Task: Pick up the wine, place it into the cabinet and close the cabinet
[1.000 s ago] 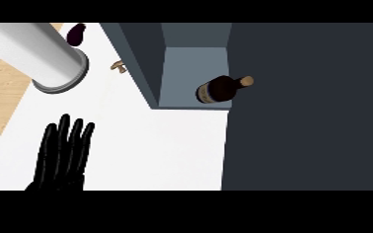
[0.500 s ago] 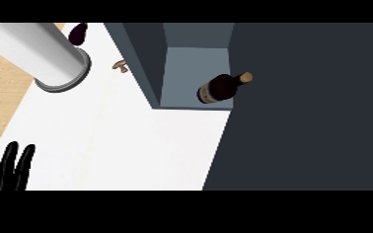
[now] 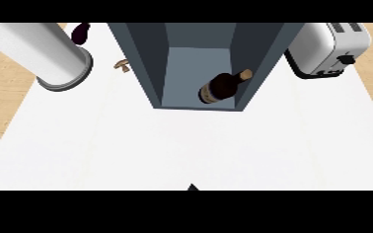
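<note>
Both hands are outside the view, so I cannot tell their state or which is nearer; the wine (image 3: 218, 87) sits inside the cabinet (image 3: 138, 64) at 12 o'clock, neck leaning toward 2 o'clock.

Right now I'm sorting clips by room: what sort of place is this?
Most likely a kitchen: a toaster stands on the white counter, beside a cabinet holding a wine bottle.

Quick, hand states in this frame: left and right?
Left hand: not in view.
Right hand: not in view.
A dark tip at the lower edge cannot be assigned to either hand.
The wine bottle sits in the cabinet, unheld.
</note>
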Tool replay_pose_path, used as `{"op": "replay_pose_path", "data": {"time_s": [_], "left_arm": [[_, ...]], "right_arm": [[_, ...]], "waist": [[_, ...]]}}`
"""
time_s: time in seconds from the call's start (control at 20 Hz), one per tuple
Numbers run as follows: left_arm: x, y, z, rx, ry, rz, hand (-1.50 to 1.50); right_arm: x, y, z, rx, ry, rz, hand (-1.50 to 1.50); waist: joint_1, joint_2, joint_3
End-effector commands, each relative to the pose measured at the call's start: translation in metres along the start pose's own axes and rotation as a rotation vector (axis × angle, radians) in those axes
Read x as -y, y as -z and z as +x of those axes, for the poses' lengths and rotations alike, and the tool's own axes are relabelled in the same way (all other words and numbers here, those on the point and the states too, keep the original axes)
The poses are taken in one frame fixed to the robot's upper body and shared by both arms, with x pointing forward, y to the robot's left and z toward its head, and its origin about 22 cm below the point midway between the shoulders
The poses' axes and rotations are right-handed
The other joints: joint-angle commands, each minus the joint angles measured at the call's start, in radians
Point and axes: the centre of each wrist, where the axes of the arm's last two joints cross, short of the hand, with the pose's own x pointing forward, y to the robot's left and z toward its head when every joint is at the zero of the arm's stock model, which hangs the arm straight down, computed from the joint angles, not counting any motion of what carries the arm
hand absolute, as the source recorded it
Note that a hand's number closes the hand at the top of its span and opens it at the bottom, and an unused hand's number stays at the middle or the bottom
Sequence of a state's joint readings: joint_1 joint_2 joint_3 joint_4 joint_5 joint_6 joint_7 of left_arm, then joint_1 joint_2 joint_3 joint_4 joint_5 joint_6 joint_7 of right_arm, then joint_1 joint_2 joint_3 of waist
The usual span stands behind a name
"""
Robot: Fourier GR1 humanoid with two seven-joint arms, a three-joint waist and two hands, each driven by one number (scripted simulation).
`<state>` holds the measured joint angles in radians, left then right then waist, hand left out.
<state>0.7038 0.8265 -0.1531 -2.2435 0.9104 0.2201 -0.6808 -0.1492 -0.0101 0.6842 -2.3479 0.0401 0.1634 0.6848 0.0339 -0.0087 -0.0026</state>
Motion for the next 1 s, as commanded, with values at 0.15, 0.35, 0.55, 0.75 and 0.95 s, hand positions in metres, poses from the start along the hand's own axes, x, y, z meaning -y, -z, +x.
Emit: {"op": "replay_pose_path", "data": {"time_s": [0.15,0.35,0.55,0.75,0.95], "left_arm": [[-0.025,-0.007,0.018,0.000,-0.013,-0.026,-1.50],[-0.041,0.000,0.007,0.027,-0.012,-0.016,-1.50],[-0.044,-0.007,0.023,-0.010,-0.025,-0.034,-1.50],[-0.045,0.002,0.036,-0.011,-0.014,-0.055,-1.50],[-0.033,0.001,0.034,-0.029,-0.026,-0.059,-1.50]], "right_arm": [[-0.017,0.054,0.001,0.001,-0.078,-0.044,1.50],[-0.003,0.089,0.013,0.007,-0.083,-0.087,1.50],[0.003,0.128,0.004,-0.006,-0.125,-0.162,1.50],[0.038,0.151,-0.001,-0.021,-0.115,-0.195,1.50],[0.055,0.174,-0.003,-0.035,-0.164,-0.212,1.50]], "waist": [[0.004,0.004,0.001],[-0.006,0.008,0.001],[0.012,0.007,0.001],[0.002,0.010,0.002],[-0.006,0.010,0.003]]}}
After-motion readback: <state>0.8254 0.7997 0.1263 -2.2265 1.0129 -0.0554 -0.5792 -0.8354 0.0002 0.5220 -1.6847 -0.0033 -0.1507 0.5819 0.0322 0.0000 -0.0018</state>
